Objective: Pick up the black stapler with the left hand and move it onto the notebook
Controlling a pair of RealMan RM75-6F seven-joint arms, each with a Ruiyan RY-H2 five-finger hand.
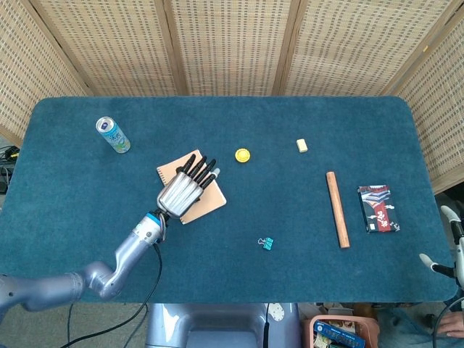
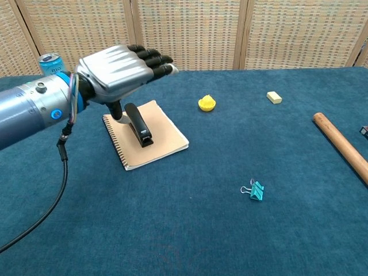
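The black stapler [image 2: 138, 125] lies flat on the tan spiral notebook [image 2: 164, 137], near its middle, seen in the chest view. In the head view my left hand [image 1: 185, 188] hides the stapler and covers much of the notebook [image 1: 212, 199]. My left hand [image 2: 118, 71] hovers above the stapler with its fingers stretched out and apart, holding nothing. My right hand [image 1: 447, 243] shows only as fingertips at the right edge of the head view, off the table.
A drink can [image 1: 113, 135] stands at the far left. A yellow cap [image 1: 242, 154], a pale eraser [image 1: 302, 145], a teal binder clip [image 1: 266, 243], a wooden rod [image 1: 337, 209] and a dark packet [image 1: 378, 209] lie to the right on the blue tabletop [image 1: 290, 116].
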